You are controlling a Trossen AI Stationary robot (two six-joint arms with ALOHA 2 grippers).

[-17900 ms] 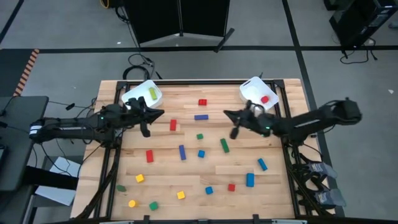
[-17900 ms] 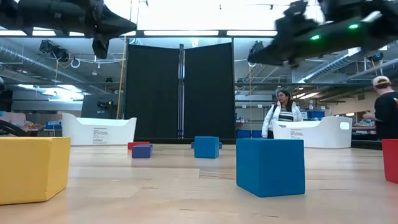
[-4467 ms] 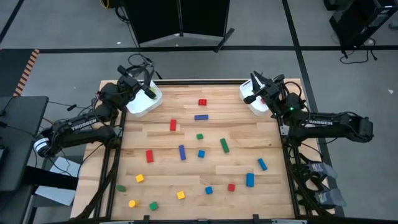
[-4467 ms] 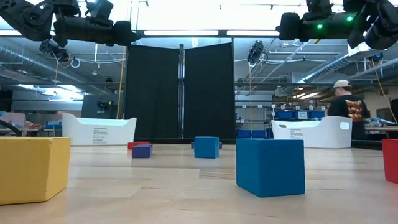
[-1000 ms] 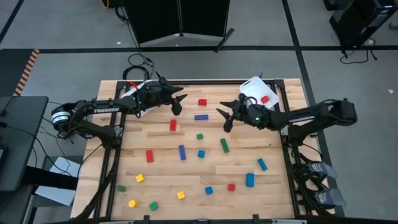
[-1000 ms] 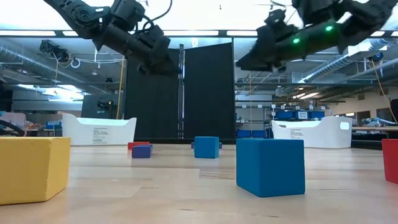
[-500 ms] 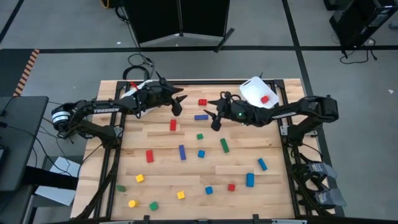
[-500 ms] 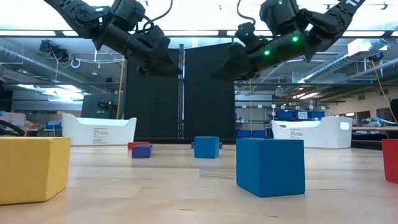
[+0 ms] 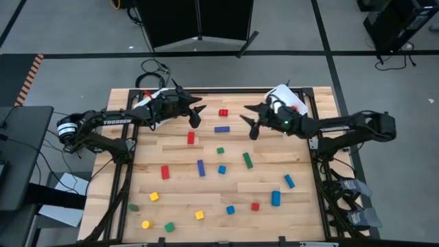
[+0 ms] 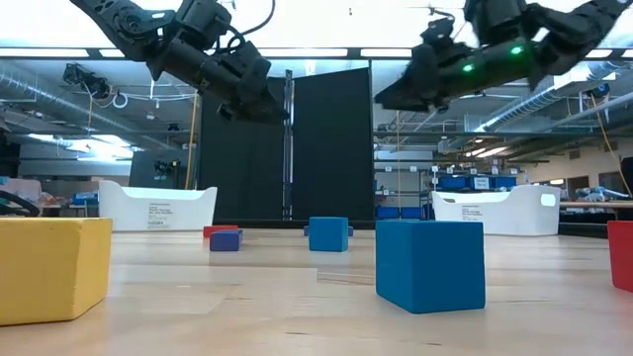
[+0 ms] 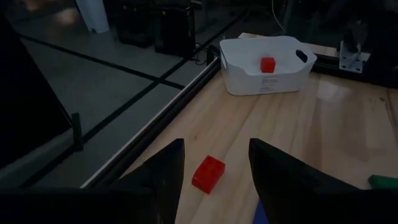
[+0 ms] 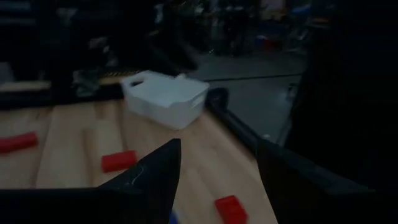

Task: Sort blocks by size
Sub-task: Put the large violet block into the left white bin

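Several small red, blue, green and yellow blocks lie scattered on the wooden table [image 9: 274, 147]. My left gripper [image 9: 197, 115] hovers open, high above the far left part of the table, beside a red block [image 9: 223, 112] that shows between its fingers [image 11: 208, 173]. My right gripper [image 9: 247, 121] hovers open over the far middle, close to a blue bar [image 9: 221, 128]. Both grippers are empty and well above the table in the low view. A red cube [image 9: 293, 109] lies in the right white bin [image 9: 280, 96].
A second white bin [image 9: 152, 104] stands at the far left corner, partly under my left arm. More blocks lie toward the near edge, among them a yellow one [image 10: 49, 267] and a blue cube [image 10: 430, 265] close to the low camera. Cables lie beyond the table's far edge.
My right gripper swung a little to the left, close to the blue bar, then came back toward the right bin. No block has moved.
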